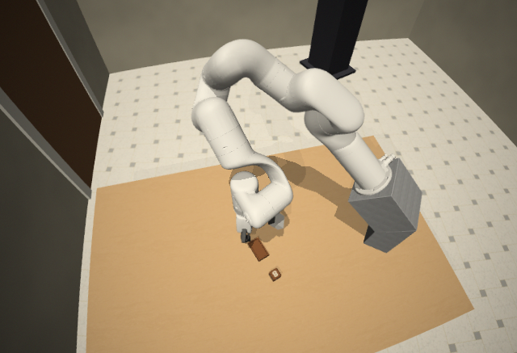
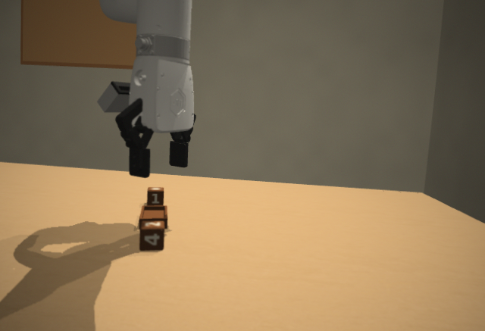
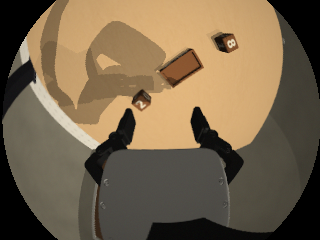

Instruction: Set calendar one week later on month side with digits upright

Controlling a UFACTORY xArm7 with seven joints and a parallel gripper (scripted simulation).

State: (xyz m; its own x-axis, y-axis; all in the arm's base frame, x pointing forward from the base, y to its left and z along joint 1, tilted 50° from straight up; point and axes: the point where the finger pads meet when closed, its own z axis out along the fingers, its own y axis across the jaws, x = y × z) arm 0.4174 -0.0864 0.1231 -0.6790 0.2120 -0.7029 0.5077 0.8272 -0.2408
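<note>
The open tray (image 1: 258, 250) (image 2: 153, 214) (image 3: 181, 68) lies flat on the table with nothing in it. One cube (image 2: 151, 238) (image 3: 141, 101) stands on the table at one end of the tray, a 2 on top and a sideways 4 toward the exterior camera; the arm hides it in the top view. The other cube (image 1: 275, 274) (image 2: 155, 197) (image 3: 228, 43) stands beyond the tray's other end, an 8 on top and an upright 1 toward the exterior camera. My gripper (image 2: 159, 169) (image 3: 162, 114) is open and empty, above the table and clear of both cubes and the tray.
The wooden table top (image 1: 166, 278) (image 2: 313, 260) carries the cubes and tray. The arm's grey base block (image 1: 386, 211) stands at its right side in the top view. A black pillar (image 1: 340, 19) stands on the floor behind. The arm's shadow falls beside the 2-topped cube.
</note>
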